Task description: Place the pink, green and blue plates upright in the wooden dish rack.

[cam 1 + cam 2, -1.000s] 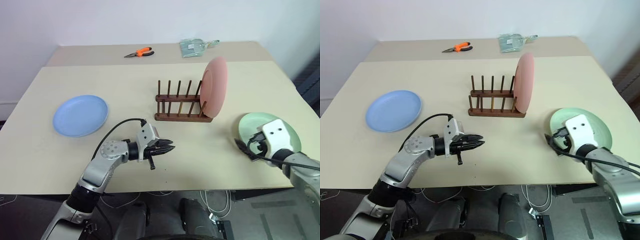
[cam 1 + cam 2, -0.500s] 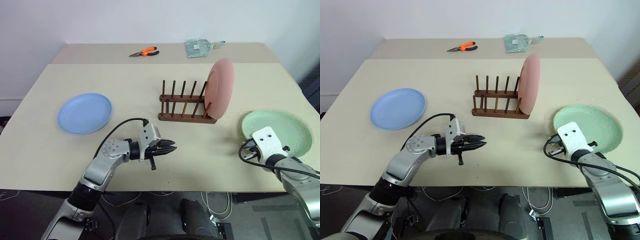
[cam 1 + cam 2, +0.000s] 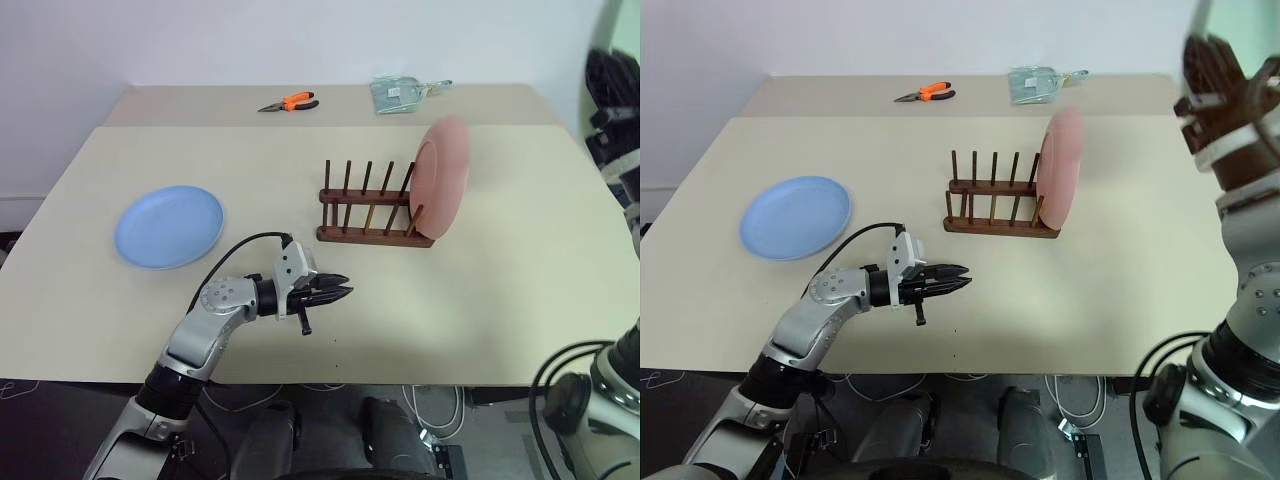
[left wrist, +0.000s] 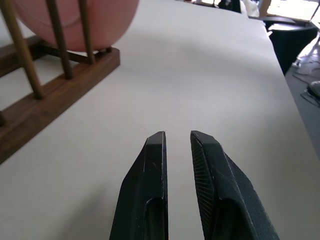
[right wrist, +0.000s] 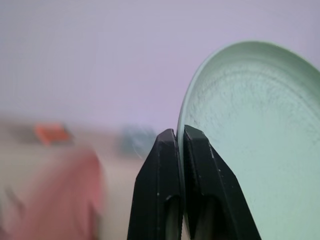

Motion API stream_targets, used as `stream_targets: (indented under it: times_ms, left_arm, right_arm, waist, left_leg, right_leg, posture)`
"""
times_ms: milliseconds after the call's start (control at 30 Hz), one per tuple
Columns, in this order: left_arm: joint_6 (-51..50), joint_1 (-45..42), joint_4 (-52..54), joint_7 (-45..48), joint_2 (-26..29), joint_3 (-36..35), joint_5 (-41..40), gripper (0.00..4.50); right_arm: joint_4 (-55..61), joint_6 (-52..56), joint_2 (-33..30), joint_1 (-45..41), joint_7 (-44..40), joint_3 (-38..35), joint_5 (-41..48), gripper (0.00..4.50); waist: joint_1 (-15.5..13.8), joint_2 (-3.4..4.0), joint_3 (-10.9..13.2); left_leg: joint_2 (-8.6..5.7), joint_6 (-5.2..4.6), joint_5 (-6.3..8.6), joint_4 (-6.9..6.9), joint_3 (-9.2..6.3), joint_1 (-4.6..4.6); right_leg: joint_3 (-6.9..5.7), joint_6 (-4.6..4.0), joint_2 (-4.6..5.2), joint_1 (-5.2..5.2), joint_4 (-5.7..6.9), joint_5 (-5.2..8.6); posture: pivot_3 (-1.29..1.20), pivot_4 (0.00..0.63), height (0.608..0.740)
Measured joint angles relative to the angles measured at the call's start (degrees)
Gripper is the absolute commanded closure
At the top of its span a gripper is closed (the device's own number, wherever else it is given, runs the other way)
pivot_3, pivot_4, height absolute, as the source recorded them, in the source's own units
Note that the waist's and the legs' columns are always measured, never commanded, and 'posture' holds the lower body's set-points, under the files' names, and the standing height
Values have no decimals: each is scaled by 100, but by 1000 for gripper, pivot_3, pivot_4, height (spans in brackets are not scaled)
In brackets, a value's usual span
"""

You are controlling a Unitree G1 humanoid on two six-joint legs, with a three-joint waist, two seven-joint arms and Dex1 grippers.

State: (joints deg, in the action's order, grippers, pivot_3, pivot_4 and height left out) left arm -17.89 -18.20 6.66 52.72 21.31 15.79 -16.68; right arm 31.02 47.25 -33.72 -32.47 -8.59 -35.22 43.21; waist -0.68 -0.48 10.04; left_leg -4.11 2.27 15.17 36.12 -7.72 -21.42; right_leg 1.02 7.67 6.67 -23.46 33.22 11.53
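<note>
The matte mint green plate (image 5: 255, 145), pinched by its thin rim in the right end effector (image 5: 180, 137), is held on edge, ready for slotting. The pink plate (image 3: 443, 175) stands upright in the pegged wooden dish rack (image 3: 372, 212), below and left of it. The blue plate (image 3: 169, 225) lies flat on the table (image 3: 500, 300), beyond the left end effector (image 4: 177, 142), whose fingers are nearly together and empty.

I've pinched my right gripper (image 5: 180, 137) onto the green plate (image 5: 250, 145) rim. It's now lifted off the table (image 3: 480, 300), high at my right.
</note>
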Motion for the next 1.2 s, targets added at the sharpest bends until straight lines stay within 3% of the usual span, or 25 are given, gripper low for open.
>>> stream_targets:
  times_ms: [33,133,300,533,933,1033,1133,1167,1200]
  left_arm:
    - [21,-32,-24,-12,-5,-17,1,3763]
    - [250,-129,-408,-218,56,-481,1,3763]
    - [401,-159,-633,-298,311,-1009,-21,3763]
    - [462,127,-599,-299,464,-1205,-20,3763]
    - [223,306,-141,-450,433,-1204,-27,3763]
    - [65,272,-81,-491,431,-1202,-29,3763]
    - [-90,220,42,-547,431,-1202,-38,3763]
    - [-190,208,74,-551,432,-1203,-72,3506]
    - [-311,206,95,-562,431,-1204,-135,3199]
  right_arm:
    - [156,117,31,-149,47,20,528,4448]
    - [159,78,1477,-1014,1144,686,2638,4448]
    - [41,-217,2301,-1347,2185,1708,3914,4448]
    - [-765,-432,2399,-1195,2615,2173,3963,4448]
    - [-1698,-633,2327,-921,2547,2152,3516,4448]
    - [-2055,-636,2328,-915,2551,2098,3489,3523]
    - [-2349,-637,2312,-916,2545,2062,3328,2076]
    - [-2376,-639,2258,-920,2508,2094,3173,1568]
    - [-2399,-647,2155,-943,2436,2150,2983,1550]
  waist:
    - [-15,-5,-2]
    - [169,22,6]
    - [142,15,2]
    - [146,13,1]
    - [165,14,2]
    - [165,14,1]
    - [164,14,2]
    - [164,15,2]
    - [164,16,3]
  left_leg:
    - [0,0,0,0,-5,-3]
    - [6,-1,-1,-1,-1,10]
    - [3,0,-1,-6,-10,-1]
    - [-5,1,-2,-4,-1,-1]
    - [0,1,-2,-9,1,0]
    - [0,1,-2,-8,2,0]
    - [0,1,-2,-7,3,0]
    - [-1,1,-2,-7,4,-1]
    - [-1,1,-2,-7,5,-1]
  right_leg:
    - [-4,0,1,1,-3,1]
    - [20,-11,-1,-15,15,-8]
    - [4,4,-12,-22,23,-16]
    - [7,5,-4,-21,19,-17]
    - [8,4,-11,-27,24,-17]
    - [8,4,-12,-26,24,-17]
    - [9,5,-11,-26,24,-17]
    - [9,5,-11,-27,23,-17]
    - [10,5,-11,-27,23,-17]
  posture:
    - [0,150,740]
    - [0,150,740]
    - [0,150,740]
    - [0,150,740]
    - [0,150,740]
    - [0,150,740]
    - [0,150,740]
    - [0,150,740]
    - [0,150,740]
